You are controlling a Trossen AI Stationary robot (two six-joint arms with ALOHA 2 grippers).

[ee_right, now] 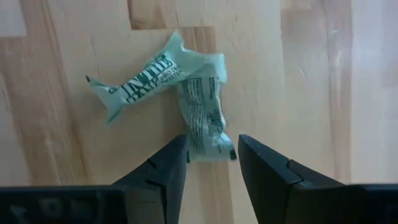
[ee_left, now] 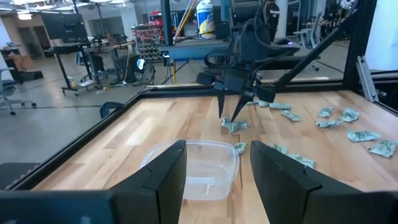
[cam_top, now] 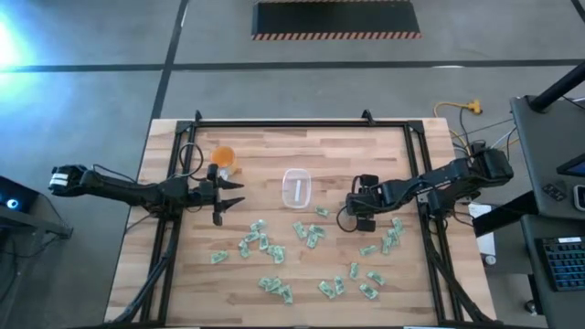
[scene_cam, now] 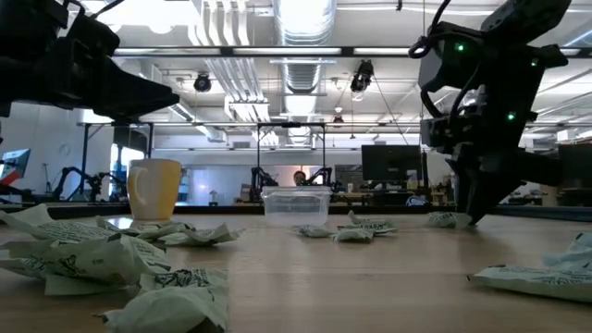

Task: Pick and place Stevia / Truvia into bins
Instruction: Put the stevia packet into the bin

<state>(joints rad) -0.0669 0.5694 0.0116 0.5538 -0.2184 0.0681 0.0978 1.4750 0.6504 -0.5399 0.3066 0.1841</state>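
Crumpled green-and-white paper sachets (cam_top: 274, 256) lie scattered across the wood-plank counter (cam_top: 274, 146), right hand (ee_right: 211, 163) fingers apart astride one sachet (ee_right: 202, 121), left hand (ee_left: 211, 174) open facing the clear rounded-corner plastic bin (cam_top: 298, 189) at mid-counter.

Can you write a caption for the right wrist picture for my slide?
The right gripper, fingers open, points down at two crumpled green sachets on the wooden table.

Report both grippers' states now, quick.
Left gripper: open, empty, hovering short of the clear container.
Right gripper: open, fingers either side of a sachet lying on the table, not gripped yet.
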